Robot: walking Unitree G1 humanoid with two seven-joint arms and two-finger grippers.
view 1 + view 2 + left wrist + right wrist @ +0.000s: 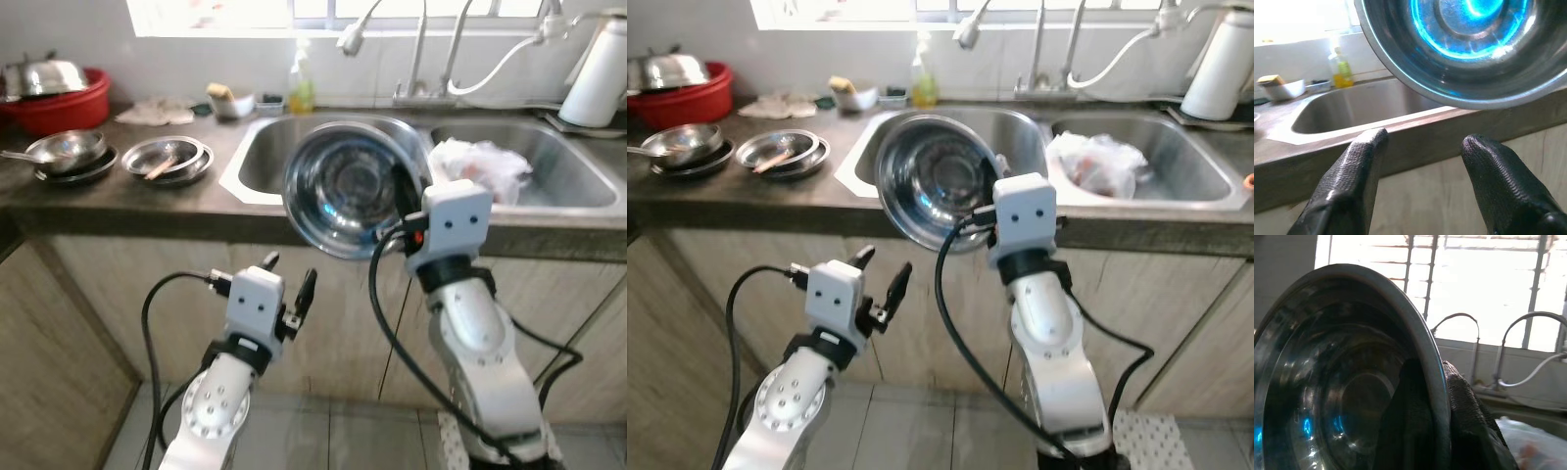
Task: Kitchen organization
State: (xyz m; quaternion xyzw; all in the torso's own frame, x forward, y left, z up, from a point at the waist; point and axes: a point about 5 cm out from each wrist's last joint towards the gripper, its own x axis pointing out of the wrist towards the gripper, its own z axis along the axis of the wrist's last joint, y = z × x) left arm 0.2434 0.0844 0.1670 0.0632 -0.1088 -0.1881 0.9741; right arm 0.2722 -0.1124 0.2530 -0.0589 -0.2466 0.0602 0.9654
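Note:
My right gripper [406, 192] is shut on the rim of a steel bowl [343, 186], which it holds up on edge in front of the counter, its inside facing me. In the right wrist view the rim [1430, 357] runs between the two black fingers [1469, 416]. My left gripper [289, 279] stands open below the bowl, in front of the cabinet doors, with nothing between its fingers [1352, 186]. The bowl [1469, 49] hangs above it in the left wrist view.
A double sink [558, 186] lies behind the bowl, with a plastic bag [480, 168] in its right basin. On the counter's left stand steel dishes [168, 159], stacked bowls [67, 155] and a red basin [59, 103]. A soap bottle [301, 88] and taps [421, 59] line the back.

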